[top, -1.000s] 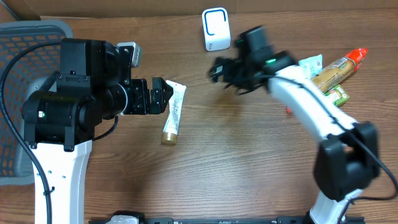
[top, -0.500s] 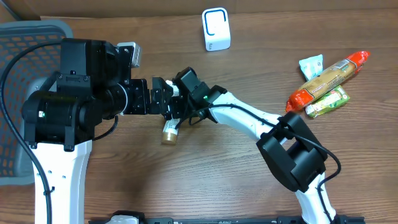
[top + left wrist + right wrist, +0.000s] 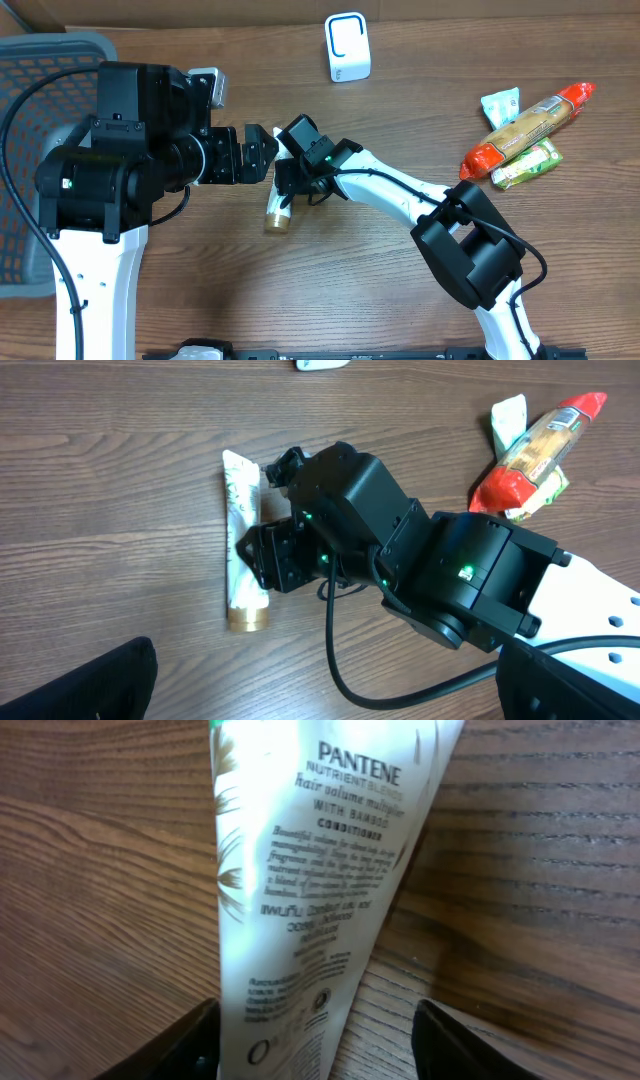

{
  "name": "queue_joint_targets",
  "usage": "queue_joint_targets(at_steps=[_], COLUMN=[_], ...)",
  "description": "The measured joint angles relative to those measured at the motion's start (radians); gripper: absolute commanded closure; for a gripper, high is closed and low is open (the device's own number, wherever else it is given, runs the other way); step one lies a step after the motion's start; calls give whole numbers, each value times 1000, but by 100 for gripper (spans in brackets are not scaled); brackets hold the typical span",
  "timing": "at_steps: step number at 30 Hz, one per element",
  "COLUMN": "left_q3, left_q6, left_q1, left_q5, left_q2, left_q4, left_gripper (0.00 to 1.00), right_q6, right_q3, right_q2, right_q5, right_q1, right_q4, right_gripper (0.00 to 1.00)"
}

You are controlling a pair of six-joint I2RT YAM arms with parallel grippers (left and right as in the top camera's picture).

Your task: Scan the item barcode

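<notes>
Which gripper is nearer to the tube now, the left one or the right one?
Right. The right gripper straddles the tube, a finger on each side. The left gripper sits open beside its flat end, seen from overhead.

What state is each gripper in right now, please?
Left gripper: open, empty.
Right gripper: open, jaws astride the conditioner tube, not yet clamped.

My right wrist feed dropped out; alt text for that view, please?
A white Pantene conditioner tube lies on the wooden table, printed text facing the camera. The two dark fingers straddle it at the frame's bottom edge.
</notes>
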Motion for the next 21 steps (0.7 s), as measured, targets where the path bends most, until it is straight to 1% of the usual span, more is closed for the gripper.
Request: queue_joint_targets(at_steps=[1, 4, 7, 10, 12, 15, 18, 21], left_q3=[0, 0, 0, 0, 0, 0, 0, 0], left_q6=[0, 0, 0, 0, 0, 0, 0, 0], left_q1=[0, 0, 0, 0, 0, 0, 0, 0], left_q5=[0, 0, 0, 0, 0, 0, 0, 0], left_q2=[0, 0, 0, 0, 0, 0, 0, 0], left_q4=[0, 0, 0, 0, 0, 0, 0, 0], left_gripper=[0, 1, 0, 0, 0, 0, 0, 0], right_q6=[2, 3, 11, 0, -14, -48, -98, -135], right_q3=[0, 0, 0, 8, 14, 16, 10, -5], right_q2=[0, 6, 16, 16, 14, -4, -42, -86], right_q5=[1, 2, -3, -5, -11, -16, -10, 63], right_q1=[0, 0, 1, 0, -5, -15, -42, -76], right_q4=[0, 3, -3, -29, -47, -110, -234, -360], right_gripper=[49, 71, 81, 93, 96, 96, 96, 96])
